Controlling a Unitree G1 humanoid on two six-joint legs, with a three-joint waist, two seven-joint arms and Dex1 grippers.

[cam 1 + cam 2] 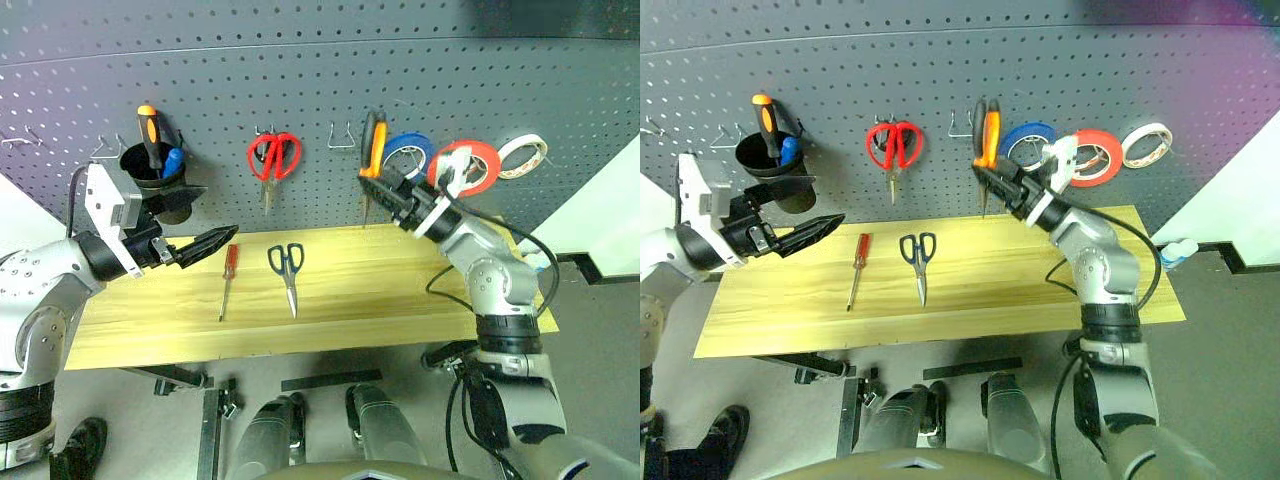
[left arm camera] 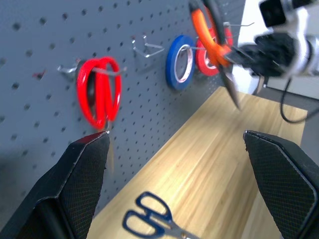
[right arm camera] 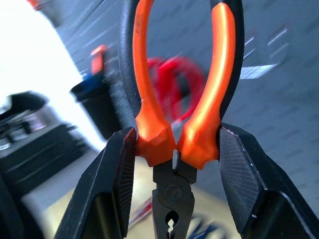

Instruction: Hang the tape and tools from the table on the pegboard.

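A: What sort of place is this?

B: Workshop or tool-bench setup, prob. inside a lab. Big dark grey pegboard (image 1: pixel 320 90) w/ wire hooks runs behind a plank table (image 1: pixel 400 290) on dark metal legs.

A: What's hanging on it?

B: Red-handled scissors (image 1: pixel 273 158), blue roll (image 1: pixel 408 155), red tape (image 1: pixel 466 166), white roll (image 1: pixel 522 155), plus a black cup (image 1: pixel 153 170) holding an orange-and-black screwdriver (image 1: pixel 149 130).

A: And on the table?

B: Hand tools: slim red-handled screwdriver (image 1: pixel 228 278) and dark-blue-handled scissors (image 1: pixel 288 270), both nr the back edge, left of centre. Pliers (image 1: pixel 986 140) w/ orange-and-black handles are up at the board. Plain grey floor below.
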